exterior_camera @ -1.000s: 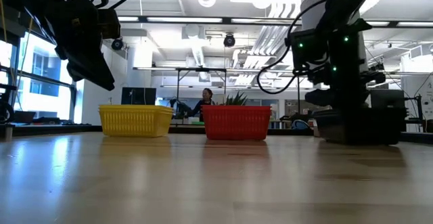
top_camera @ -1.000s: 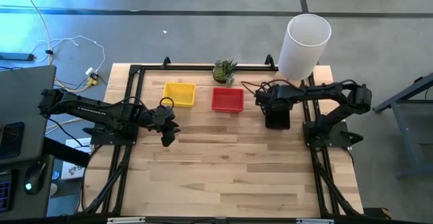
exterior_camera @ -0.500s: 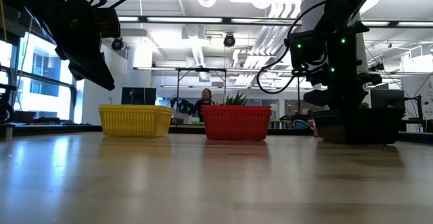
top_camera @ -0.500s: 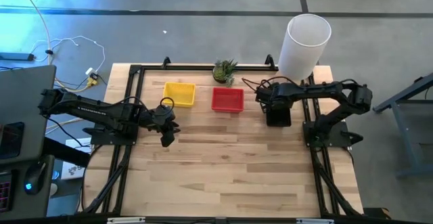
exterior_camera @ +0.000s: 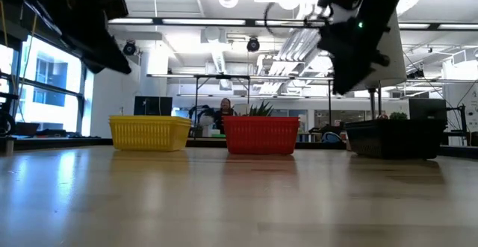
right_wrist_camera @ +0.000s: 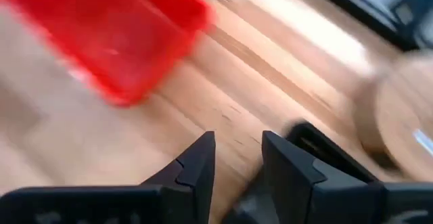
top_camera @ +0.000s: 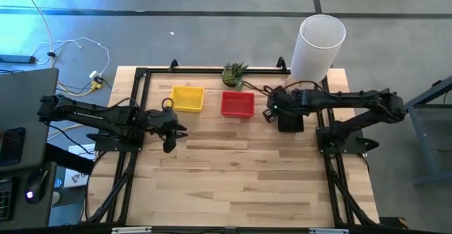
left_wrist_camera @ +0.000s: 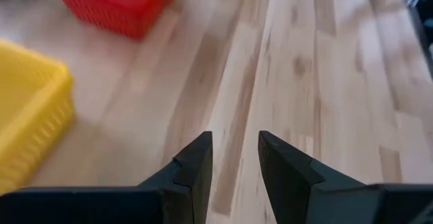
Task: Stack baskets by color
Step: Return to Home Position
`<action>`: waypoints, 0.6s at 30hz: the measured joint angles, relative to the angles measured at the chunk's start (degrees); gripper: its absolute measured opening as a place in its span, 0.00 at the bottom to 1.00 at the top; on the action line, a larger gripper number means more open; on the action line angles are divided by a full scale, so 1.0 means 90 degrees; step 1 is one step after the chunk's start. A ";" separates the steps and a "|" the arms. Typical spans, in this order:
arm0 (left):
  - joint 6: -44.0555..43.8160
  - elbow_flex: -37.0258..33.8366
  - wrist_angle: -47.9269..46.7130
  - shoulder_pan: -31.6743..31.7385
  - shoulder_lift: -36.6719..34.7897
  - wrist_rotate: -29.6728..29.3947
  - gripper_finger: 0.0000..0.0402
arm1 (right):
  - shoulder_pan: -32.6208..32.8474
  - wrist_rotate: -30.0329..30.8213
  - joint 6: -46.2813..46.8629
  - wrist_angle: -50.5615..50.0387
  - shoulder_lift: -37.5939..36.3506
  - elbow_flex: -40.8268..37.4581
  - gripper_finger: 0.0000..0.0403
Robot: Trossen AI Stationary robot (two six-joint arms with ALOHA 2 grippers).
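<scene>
Three baskets sit on their bases in a row near the table's far edge: a yellow basket [top_camera: 187, 97], a red basket [top_camera: 237, 104] and a black basket [top_camera: 290, 121]. The low view shows yellow [exterior_camera: 149, 133], red [exterior_camera: 261, 134] and black [exterior_camera: 394, 139]. My right gripper [top_camera: 270, 113] hangs open above the gap between the red and black baskets [right_wrist_camera: 238, 163], with nothing between its fingers. My left gripper [top_camera: 171, 141] hovers open above bare wood [left_wrist_camera: 235, 163], on the near side of the yellow basket [left_wrist_camera: 27, 129].
A tall white cylinder [top_camera: 318, 47] stands at the far right corner and a small green plant [top_camera: 235, 73] at the far edge behind the red basket. The wooden table [top_camera: 233, 184] stretches bare toward its near edge. A person [exterior_camera: 225, 109] sits far behind.
My right gripper has risen from the black basket, swung toward the red basket and rolled; the black basket stays on the table. My left gripper has tipped and rolled a little in place.
</scene>
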 joint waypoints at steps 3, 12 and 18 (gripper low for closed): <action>0.0277 0.0000 0.0048 0.0000 -0.0455 -0.0247 0.27 | 0.0381 -0.0004 -0.0412 0.0525 -0.0382 -0.0123 0.27; 0.0802 -0.0786 0.0772 0.0000 -0.1935 -0.0351 0.27 | 0.1667 0.0304 -0.1164 0.2313 -0.1817 -0.1096 0.27; 0.0955 -0.1568 0.1310 0.0000 -0.2922 -0.0277 0.27 | 0.2385 0.0123 -0.1692 0.3426 -0.2896 -0.2140 0.27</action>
